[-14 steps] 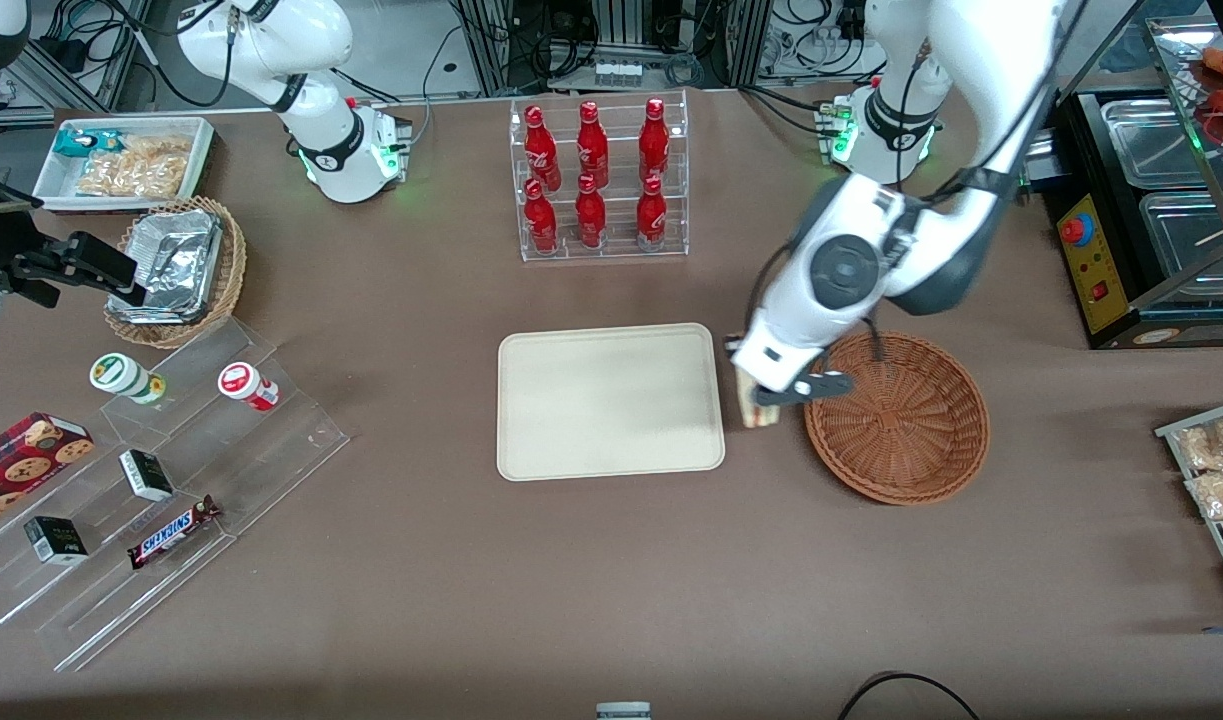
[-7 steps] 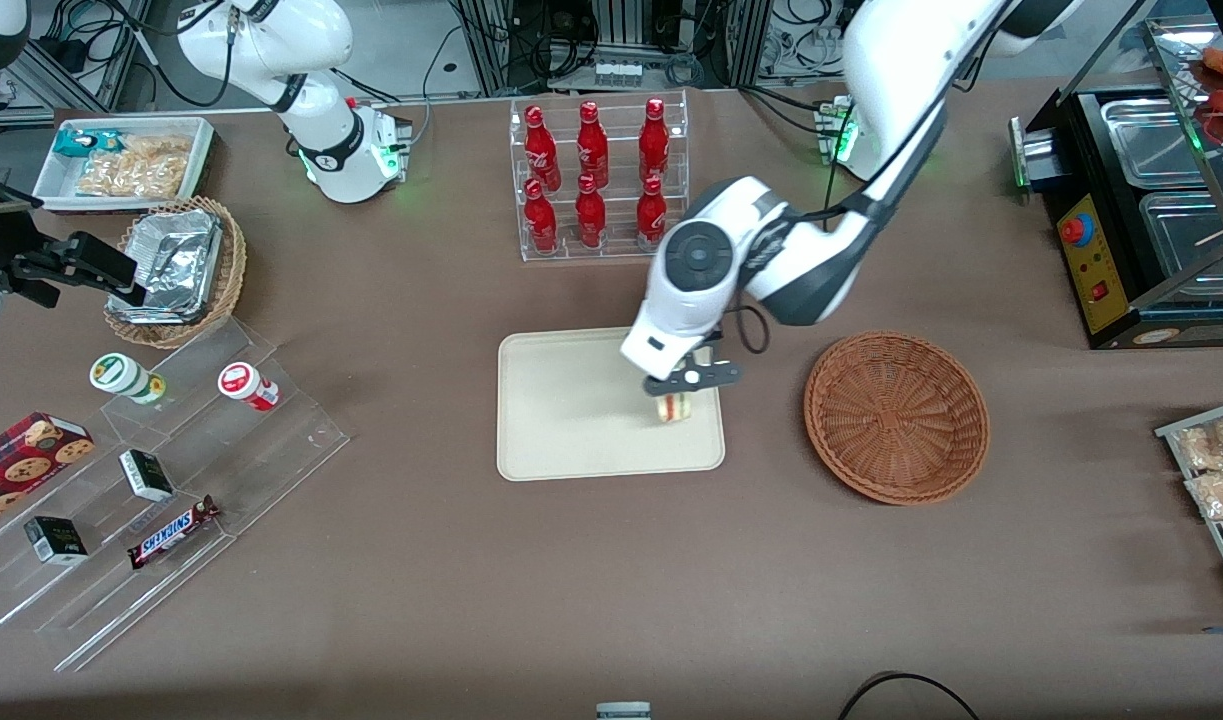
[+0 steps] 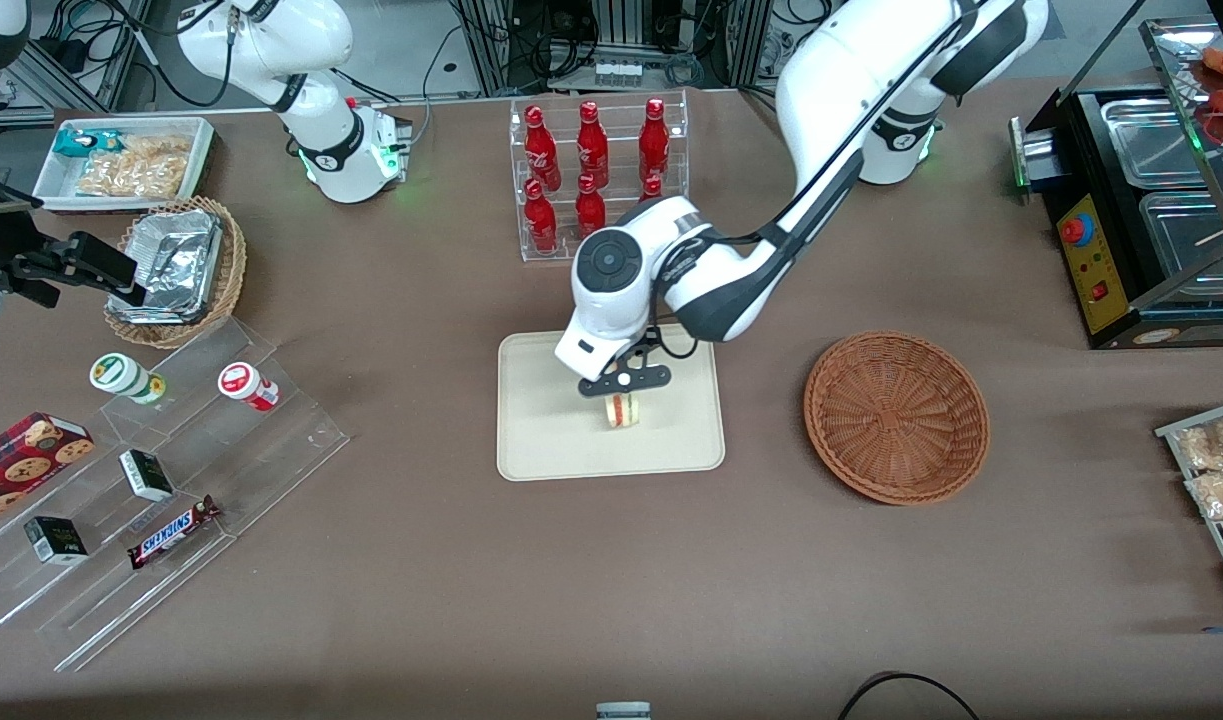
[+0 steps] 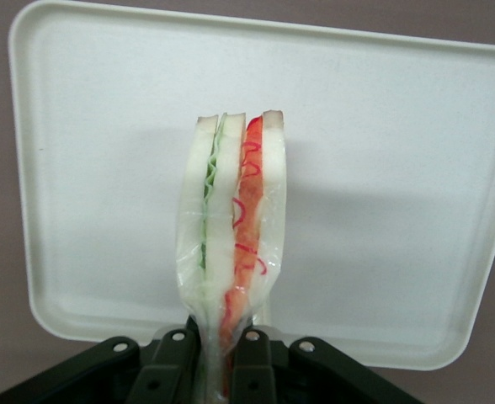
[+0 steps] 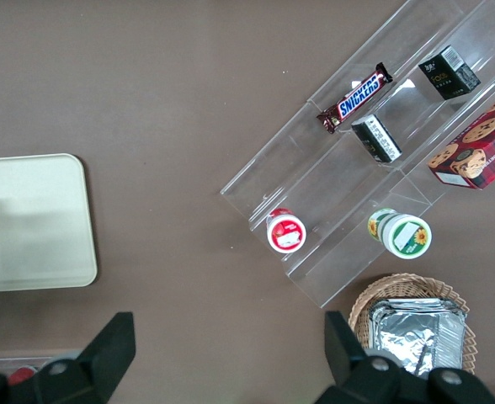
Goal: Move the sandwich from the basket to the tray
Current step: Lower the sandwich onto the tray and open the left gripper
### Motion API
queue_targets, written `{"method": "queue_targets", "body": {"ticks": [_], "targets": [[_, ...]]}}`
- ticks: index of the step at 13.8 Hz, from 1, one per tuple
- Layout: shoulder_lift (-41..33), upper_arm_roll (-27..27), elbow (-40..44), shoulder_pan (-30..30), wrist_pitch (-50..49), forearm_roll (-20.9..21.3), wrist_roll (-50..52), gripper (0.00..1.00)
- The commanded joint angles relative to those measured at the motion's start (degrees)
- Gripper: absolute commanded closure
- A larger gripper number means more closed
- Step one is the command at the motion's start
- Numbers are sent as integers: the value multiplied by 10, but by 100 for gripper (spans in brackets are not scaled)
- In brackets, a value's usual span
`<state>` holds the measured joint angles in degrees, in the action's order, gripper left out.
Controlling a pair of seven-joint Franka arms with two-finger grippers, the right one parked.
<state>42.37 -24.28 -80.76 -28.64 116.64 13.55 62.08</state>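
Note:
My left gripper point(image 3: 623, 389) hangs over the middle of the beige tray point(image 3: 541, 440), shut on the wrapped sandwich point(image 3: 623, 411). In the left wrist view the sandwich point(image 4: 235, 227) stands on edge between the two black fingers point(image 4: 173, 362), showing white bread with green and red filling, and the tray point(image 4: 399, 168) lies flat below it. I cannot tell whether the sandwich touches the tray. The reddish-brown wicker basket point(image 3: 897, 416) sits beside the tray toward the working arm's end of the table, with nothing in it.
A clear rack of red bottles point(image 3: 596, 180) stands farther from the front camera than the tray, close to the arm's wrist. Toward the parked arm's end lie a clear stepped display point(image 3: 161, 490) with snacks, a foil-lined basket point(image 3: 176, 270) and a white snack bin point(image 3: 121, 160).
My left gripper has carried the sandwich from beside the basket across the tray's edge to above the tray's middle. The basket has stayed where it was.

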Motion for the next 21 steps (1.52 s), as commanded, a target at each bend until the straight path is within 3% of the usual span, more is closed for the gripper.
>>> {"method": "queue_targets", "body": {"ticks": [1,5,13,14,15,16,21], "targets": [[39,4,47,-10,-10,17,7,100],[61,2,63,-10,-11,16,3,100],[69,0,64,-9,-6,8,-46,87],[69,0,63,-9,-6,8,-46,67],[69,-1,62,-8,-5,8,-45,22],[68,0,61,-8,-5,8,-43,0],[23,0,62,-4,-25,8,-36,0]]}}
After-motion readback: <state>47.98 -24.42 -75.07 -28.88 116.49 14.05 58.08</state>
